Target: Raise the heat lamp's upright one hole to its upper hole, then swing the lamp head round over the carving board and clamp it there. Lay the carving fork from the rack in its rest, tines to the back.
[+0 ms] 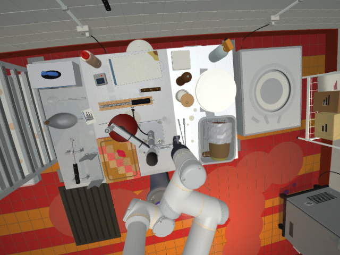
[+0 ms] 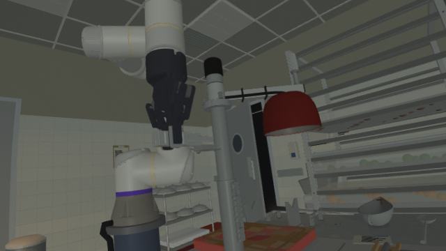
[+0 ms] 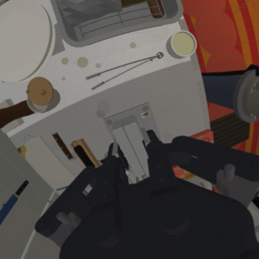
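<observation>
I hold the grey clamp lever [image 2: 184, 140] [image 3: 130, 142] that sticks out sideways from the heat lamp's upright [image 2: 220, 150], with my gripper [image 2: 169, 134] [image 3: 131, 154] closed on it from above. The upright carries a black cap at its top and a side arm ending in the red lamp head [image 2: 291, 113] [image 1: 122, 127], which hangs at the back edge of the carving board [image 1: 118, 160] [image 2: 258, 237]. The carving fork [image 1: 75, 162] with its black handle sits in the rack on the left of the counter. I cannot make out its rest.
A large white plate [image 1: 216, 90] lies on the right half of the counter, with a grey tub [image 1: 218, 139] in front of it. Thin tongs [image 3: 124, 68] lie right of the lamp base. A knife on a wooden strip [image 1: 125, 103] lies behind the lamp.
</observation>
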